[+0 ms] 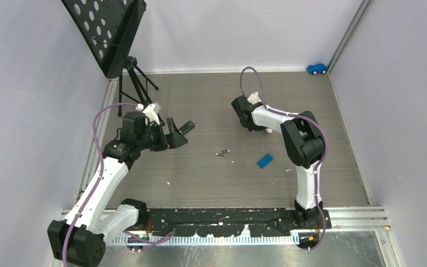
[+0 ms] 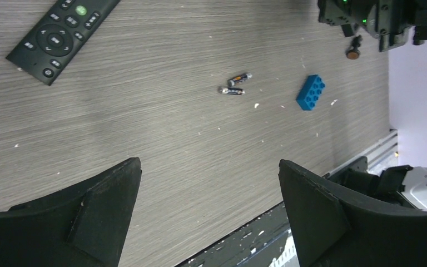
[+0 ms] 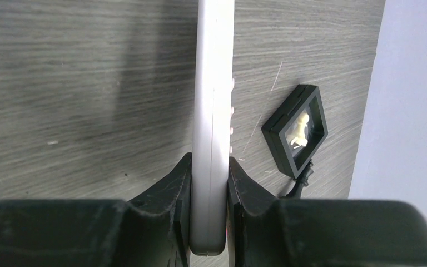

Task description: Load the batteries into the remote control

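My right gripper (image 3: 210, 161) is shut on a light grey remote control (image 3: 214, 83), held on its edge just above the table, with small side buttons showing. In the top view this gripper (image 1: 248, 119) is at the back centre. Two dark batteries (image 2: 236, 85) with silver ends lie side by side mid-table (image 1: 222, 152), in front of both grippers and untouched. A black remote (image 2: 61, 33) lies face up on the table. My left gripper (image 2: 209, 167) hangs open above bare table at the left (image 1: 184, 133), with nothing between its fingers.
A blue rectangular block (image 1: 264, 161) lies right of the batteries. A black frame (image 3: 296, 130) holding a small white figure lies beside the grey remote. A small dark cylinder with an orange end (image 2: 354, 51) sits under the right arm. A tripod stand (image 1: 133, 78) and a blue toy car (image 1: 317, 68) are at the back.
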### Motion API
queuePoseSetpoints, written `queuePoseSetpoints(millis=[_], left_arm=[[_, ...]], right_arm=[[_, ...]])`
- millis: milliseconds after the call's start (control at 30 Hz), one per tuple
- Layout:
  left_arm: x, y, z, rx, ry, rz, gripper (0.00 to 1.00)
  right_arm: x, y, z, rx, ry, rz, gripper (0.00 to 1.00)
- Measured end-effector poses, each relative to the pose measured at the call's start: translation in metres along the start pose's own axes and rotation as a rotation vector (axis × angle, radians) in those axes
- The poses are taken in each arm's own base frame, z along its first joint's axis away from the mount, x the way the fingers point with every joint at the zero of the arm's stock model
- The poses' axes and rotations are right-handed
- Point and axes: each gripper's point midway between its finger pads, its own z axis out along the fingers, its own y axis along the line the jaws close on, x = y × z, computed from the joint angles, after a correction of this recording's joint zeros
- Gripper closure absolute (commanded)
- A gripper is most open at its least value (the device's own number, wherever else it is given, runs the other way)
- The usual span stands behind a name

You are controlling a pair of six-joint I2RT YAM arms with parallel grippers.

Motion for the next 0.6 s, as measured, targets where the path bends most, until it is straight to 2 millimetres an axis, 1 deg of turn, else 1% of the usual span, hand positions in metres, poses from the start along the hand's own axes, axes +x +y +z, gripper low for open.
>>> queuePoseSetpoints(millis=[100, 200, 367, 467, 600], left_arm=[[0.000, 0.010, 0.006, -0.047, 0.006, -0.009, 0.05], [0.001, 0.022, 0.019, -0.099, 0.040, -0.032, 0.05], [0.007, 0.037, 0.040, -0.164, 0.104, -0.063, 0.05], [0.006, 0.043, 0.050, -0.189, 0.128, -0.072, 0.04], [0.000, 0.048, 0.062, -0.216, 0.138, -0.072, 0.05]], right_arm=[[-0.006, 0.001, 0.004, 0.002, -0.004, -0.009, 0.74], [-0.008, 0.005, 0.005, -0.019, -0.006, -0.015, 0.64], [-0.002, 0.026, 0.004, -0.138, 0.023, -0.048, 0.56], [-0.001, 0.029, 0.003, -0.169, 0.026, -0.079, 0.51], [-0.003, 0.029, 0.000, -0.200, 0.027, -0.091, 0.43]])
